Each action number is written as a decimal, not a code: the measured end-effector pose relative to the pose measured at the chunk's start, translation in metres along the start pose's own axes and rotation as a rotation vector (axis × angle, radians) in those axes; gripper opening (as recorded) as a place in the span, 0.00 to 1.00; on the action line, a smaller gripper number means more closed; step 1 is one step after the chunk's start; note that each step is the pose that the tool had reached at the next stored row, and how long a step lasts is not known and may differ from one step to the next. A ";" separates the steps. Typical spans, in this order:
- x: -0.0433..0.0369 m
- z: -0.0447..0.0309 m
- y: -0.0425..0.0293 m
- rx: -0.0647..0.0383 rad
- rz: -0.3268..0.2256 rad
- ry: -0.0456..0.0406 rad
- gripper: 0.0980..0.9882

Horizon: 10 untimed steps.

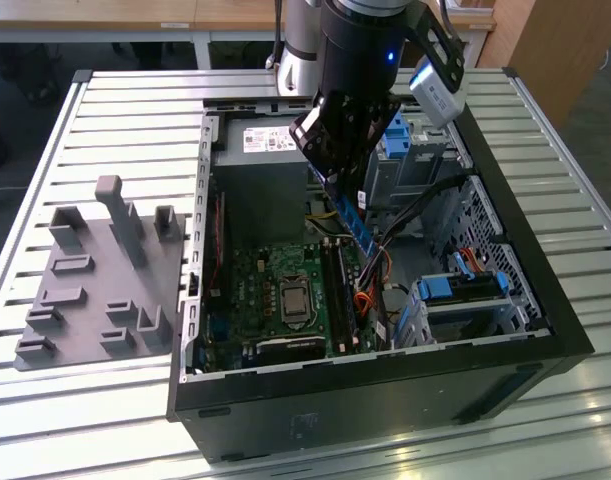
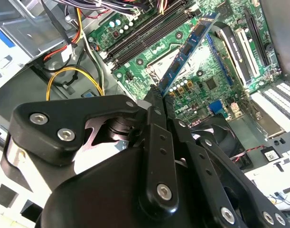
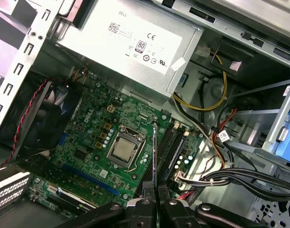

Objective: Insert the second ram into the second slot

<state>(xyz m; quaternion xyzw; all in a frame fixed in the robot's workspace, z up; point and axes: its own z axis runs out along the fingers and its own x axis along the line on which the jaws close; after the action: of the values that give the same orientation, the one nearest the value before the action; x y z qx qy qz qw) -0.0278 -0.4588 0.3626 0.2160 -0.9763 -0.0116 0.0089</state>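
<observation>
The second ram [image 1: 353, 218], a thin blue stick, hangs tilted inside the open computer case [image 1: 505, 345] with my gripper [image 1: 336, 184] shut on its upper end. It is above the green motherboard [image 1: 253, 280], close to the long black memory slots [image 1: 340, 285] but clear of them. In the second wrist view the ram [image 2: 190, 50] runs out from my gripper [image 2: 159, 96] across the board, beside the slots [image 2: 140, 35]. In the first wrist view the ram [image 3: 154, 152] shows edge-on above my gripper [image 3: 155, 194], next to the slots [image 3: 171, 147]. Which slots are filled I cannot tell.
The grey power supply [image 1: 270, 142] lies at the case's far end. Bright-blue drive-bay clips [image 1: 463, 288] and loose cables [image 1: 390, 270] crowd the exterior view's right. The processor socket [image 3: 123, 149] and some cables [image 3: 42, 118] flank the slots. A grey fixture block [image 1: 95, 285] stands on the slatted table.
</observation>
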 end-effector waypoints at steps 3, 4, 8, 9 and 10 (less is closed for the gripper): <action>0.0000 0.0000 0.0000 0.000 0.002 0.0000 0.04; 0.0000 0.0000 0.0000 0.000 0.003 -0.0001 0.04; 0.0000 0.0000 0.0000 0.000 0.006 -0.0001 0.04; 0.0000 0.0000 0.0000 0.000 0.007 -0.0001 0.04; 0.0000 0.0000 0.0000 0.000 0.008 -0.0001 0.04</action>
<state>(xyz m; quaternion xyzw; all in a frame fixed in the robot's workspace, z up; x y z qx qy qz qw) -0.0278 -0.4589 0.3625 0.2121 -0.9771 -0.0115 0.0089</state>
